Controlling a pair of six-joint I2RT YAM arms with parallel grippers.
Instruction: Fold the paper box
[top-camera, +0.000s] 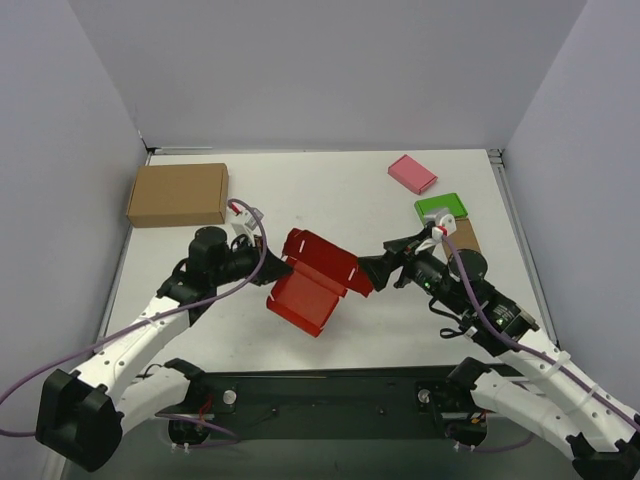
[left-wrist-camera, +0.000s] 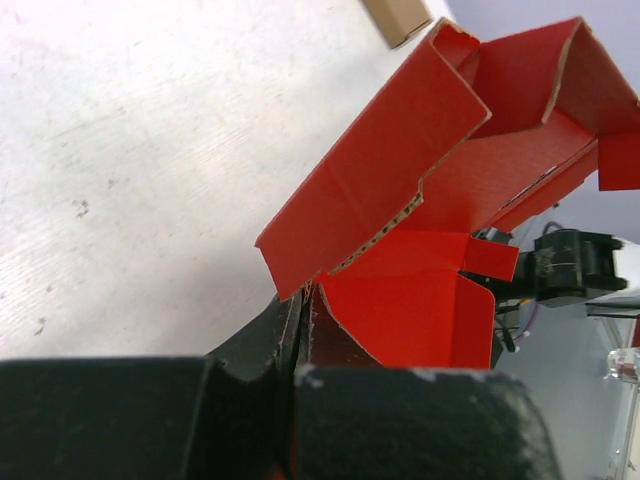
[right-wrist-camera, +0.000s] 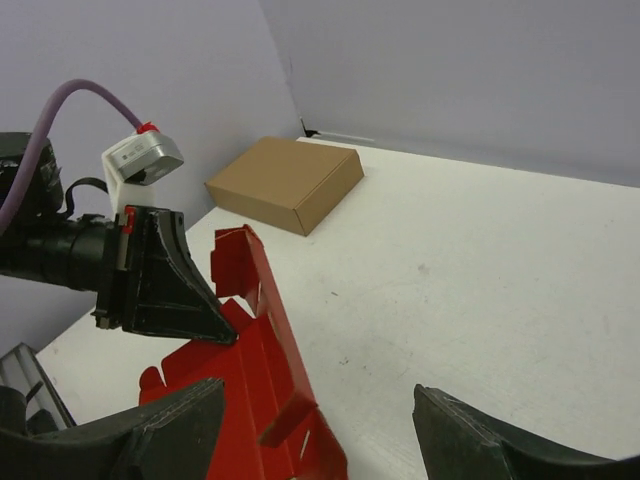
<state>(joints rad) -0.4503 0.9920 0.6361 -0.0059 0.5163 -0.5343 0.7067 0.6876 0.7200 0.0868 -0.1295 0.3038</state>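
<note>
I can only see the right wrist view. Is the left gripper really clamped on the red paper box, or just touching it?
Observer: Clamped. The left wrist view shows the left gripper shut on an edge of the paper box.
Operator: Anything beside my right arm?
Observer: From above, a pink box and a green box lie at the far right, apart from the paper box.
Operator: Where is my gripper from above?
Observer: The right gripper, open, is at the box's right edge, opposite the left one.
</note>
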